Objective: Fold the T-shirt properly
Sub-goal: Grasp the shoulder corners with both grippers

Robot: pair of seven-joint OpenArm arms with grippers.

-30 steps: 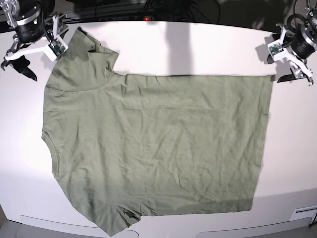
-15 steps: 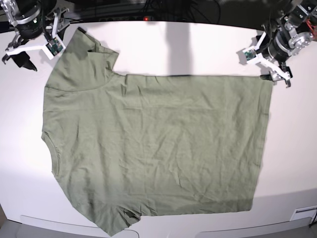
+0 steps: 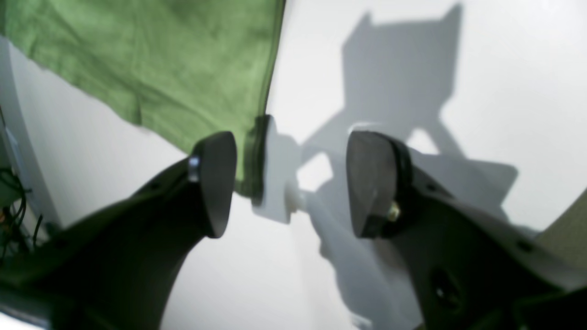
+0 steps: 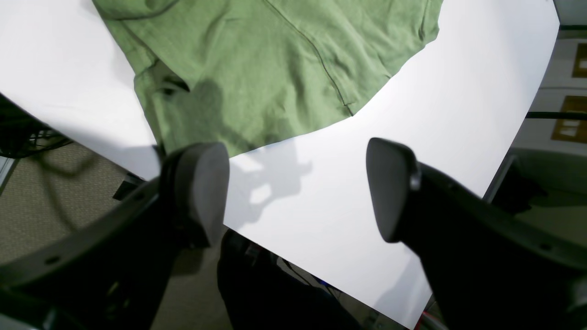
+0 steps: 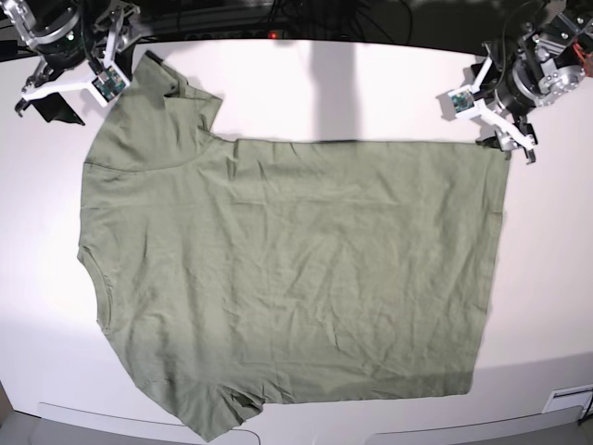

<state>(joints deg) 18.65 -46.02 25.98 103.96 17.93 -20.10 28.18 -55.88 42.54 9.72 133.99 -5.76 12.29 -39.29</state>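
The olive-green T-shirt [image 5: 287, 269] lies spread flat on the white table [image 5: 371, 88], collar and sleeves to the left, hem to the right. In the base view my left gripper [image 5: 508, 148] hovers at the hem's far right corner. The left wrist view shows it open [image 3: 291, 183], with that hem corner [image 3: 257, 160] just inside the left finger [image 3: 218, 183]. My right gripper [image 5: 44, 109] sits off the table's far left corner, beside the far sleeve [image 5: 171, 88]. It is open [image 4: 296, 192] and empty, the sleeve [image 4: 275, 59] lying ahead of its fingers.
Dark cables [image 5: 278, 14] run behind the table's back edge. Carpeted floor [image 4: 41, 206] shows below the right gripper past the table corner. The table's front edge [image 5: 306, 431] lies close to the near sleeve [image 5: 218, 417].
My left gripper has swung in from the right onto the hem's far corner. My right gripper has drifted slightly toward the far sleeve. The shirt has not moved.
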